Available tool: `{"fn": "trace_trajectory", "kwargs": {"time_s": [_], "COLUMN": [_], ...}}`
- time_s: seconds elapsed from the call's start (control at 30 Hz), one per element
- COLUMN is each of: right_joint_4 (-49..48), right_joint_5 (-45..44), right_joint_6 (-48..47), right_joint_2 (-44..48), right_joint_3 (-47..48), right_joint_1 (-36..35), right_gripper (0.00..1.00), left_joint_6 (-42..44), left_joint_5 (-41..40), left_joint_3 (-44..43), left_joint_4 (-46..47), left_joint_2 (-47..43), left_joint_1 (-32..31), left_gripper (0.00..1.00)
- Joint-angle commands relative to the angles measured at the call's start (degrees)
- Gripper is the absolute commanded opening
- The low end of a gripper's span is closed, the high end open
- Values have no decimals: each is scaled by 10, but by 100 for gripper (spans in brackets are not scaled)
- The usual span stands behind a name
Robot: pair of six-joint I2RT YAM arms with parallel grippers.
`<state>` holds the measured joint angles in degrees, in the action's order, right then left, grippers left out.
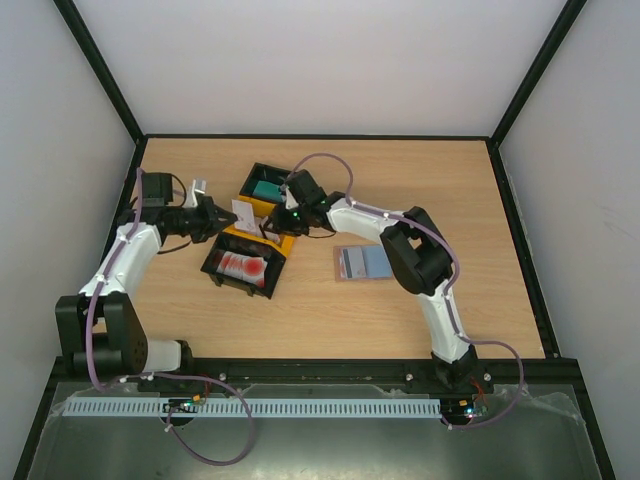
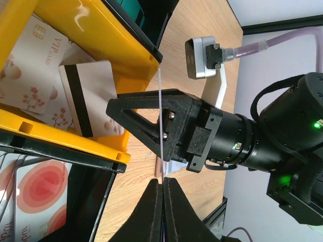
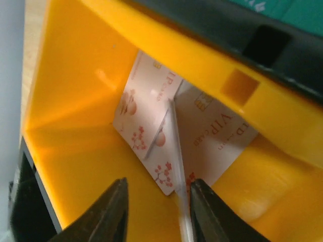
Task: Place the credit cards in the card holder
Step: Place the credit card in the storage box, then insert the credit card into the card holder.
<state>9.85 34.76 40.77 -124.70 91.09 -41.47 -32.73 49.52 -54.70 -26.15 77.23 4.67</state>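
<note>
The wooden table (image 1: 480, 200) is the biggest thing here. Two white and black arms reach over it from the near edge, the left arm (image 1: 125, 255) and the right arm (image 1: 415, 255). Their tips meet over the trays.

Three trays sit close together near the middle of the table. The far black tray (image 1: 250, 178) has teal cards (image 1: 267, 189) in it. The yellow tray (image 1: 283, 245) is next, with pale cards (image 2: 30, 75) lying inside, and they have little pink flowers on them. One card with a black stripe (image 2: 93, 96) leans among them. The near black tray (image 1: 212, 265) holds red-and-white cards (image 1: 245, 266).

The card holder (image 1: 363, 263) lies flat on the table, to the right of the trays and beside the right arm's elbow. It is well apart from both grippers.

The left gripper (image 2: 161, 191) is closed tight on one thin card (image 1: 243, 214). Its two black fingers press together on the card's end, and the card stands on its edge over the yellow tray.

The right gripper (image 3: 159, 184) is partly open - there is a clear gap between its two fingers. The card with the black stripe runs through that gap, just beside one finger and apart from the other. The right gripper does not squeeze the card - only the left one grips its card.
</note>
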Motion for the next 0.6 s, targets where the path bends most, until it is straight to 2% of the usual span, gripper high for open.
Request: {"fn": "trace_trajectory", "kwargs": {"time_s": [0.0,0.17,0.27,0.4,0.57], "right_joint_4": [99,128,107,-1,-184], "right_joint_5": [-81,-171,-202,-126,14], "right_joint_6": [-41,-41,-24,34,171], "right_joint_2": [8,77,146,261,358], "right_joint_3": [48,30,-30,-145,-263], "right_joint_1": [-5,-4,3,28,32], "right_gripper": [39,52,56,61,71], "left_joint_6": [8,-11,-28,-68,-148], "left_joint_5": [-14,-8,1,15,25], "left_joint_3": [-15,-14,-14,-13,-10], "left_joint_4": [-14,7,36,79,155], "left_joint_2": [-5,-15,-25,-46,-85], "left_joint_1": [-10,-23,-34,-52,-99], "left_gripper": [2,3,2,2,2]}}
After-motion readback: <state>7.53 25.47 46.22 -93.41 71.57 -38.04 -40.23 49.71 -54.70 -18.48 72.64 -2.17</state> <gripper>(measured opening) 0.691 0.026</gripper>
